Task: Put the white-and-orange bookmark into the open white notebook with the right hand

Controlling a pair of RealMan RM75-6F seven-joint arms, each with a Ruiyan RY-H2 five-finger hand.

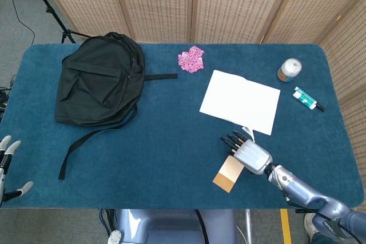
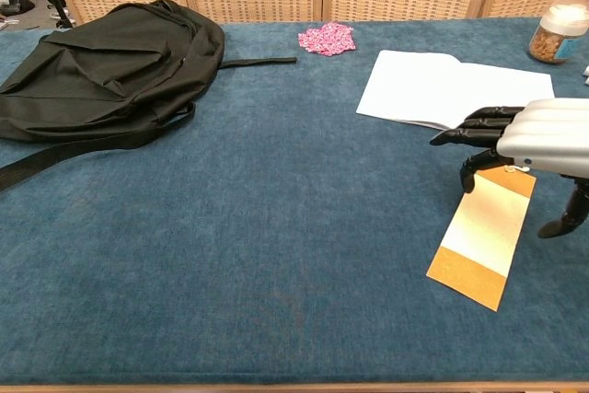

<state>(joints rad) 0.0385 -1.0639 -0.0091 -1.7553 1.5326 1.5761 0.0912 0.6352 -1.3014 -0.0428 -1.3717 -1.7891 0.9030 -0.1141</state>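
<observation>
The white-and-orange bookmark [image 2: 479,241] lies flat on the blue table, its orange end toward me and a string at its far end. Just beyond it lies the open white notebook [image 2: 442,89], pages blank. My right hand [image 2: 529,144] hovers low over the bookmark's far end with its dark fingers [image 2: 474,131] stretched left and its thumb hanging down beside the right edge. It holds nothing. In the head view the right hand [image 1: 247,151] covers the bookmark's [image 1: 229,174] upper part, just below the notebook [image 1: 240,101]. My left hand [image 1: 7,164] hangs open above the table's near left corner.
A black backpack [image 1: 100,81] with a loose strap fills the left of the table. A pink crumpled thing [image 1: 191,59] lies behind the notebook. A lidded jar [image 1: 290,70] and a green-and-white pen [image 1: 306,99] sit at the far right. A woven screen stands behind.
</observation>
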